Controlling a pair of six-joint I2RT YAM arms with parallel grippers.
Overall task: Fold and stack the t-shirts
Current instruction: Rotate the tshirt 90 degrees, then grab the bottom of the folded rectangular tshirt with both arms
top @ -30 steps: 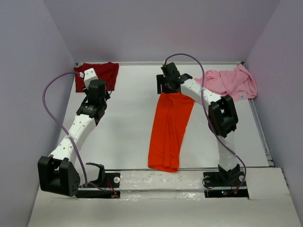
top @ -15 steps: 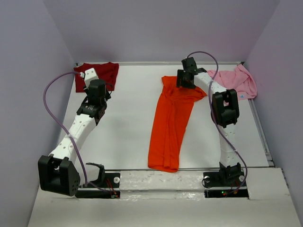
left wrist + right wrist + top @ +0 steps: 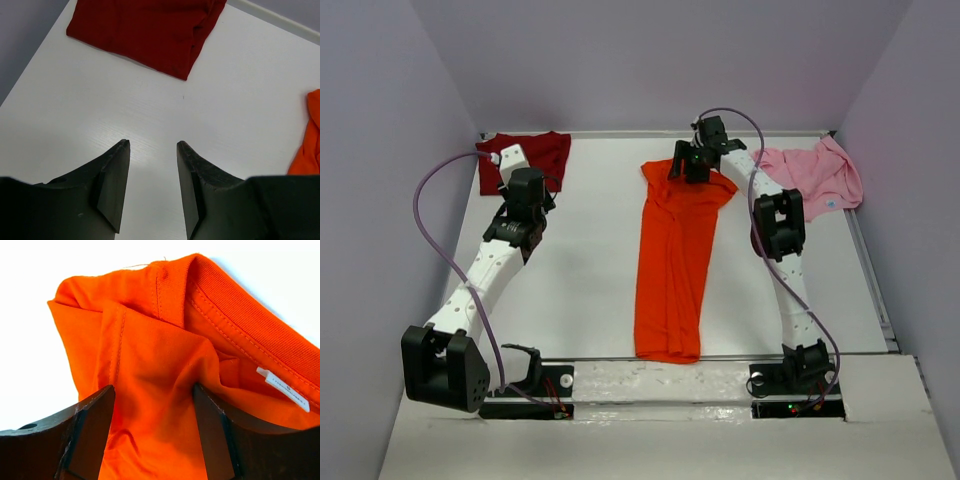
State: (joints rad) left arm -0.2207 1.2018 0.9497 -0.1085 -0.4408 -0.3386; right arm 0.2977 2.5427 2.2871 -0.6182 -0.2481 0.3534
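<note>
Orange t-shirt [image 3: 672,270]: lying lengthwise mid-surface [image 3: 590,260], collar at far end. Straddling collar with right gripper [image 3: 154,387], jaws apart; hovering left gripper [image 3: 152,145] near maroon t-shirt [image 3: 145,30], jaws apart. Apparently straightening before cross-folding; next, needing clamping on collar and drawing nearward.

White table [image 3: 590,260], pale lilac walls [image 3: 660,60]

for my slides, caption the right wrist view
Right claw open over the bunched collar end of the orange t-shirt
</note>
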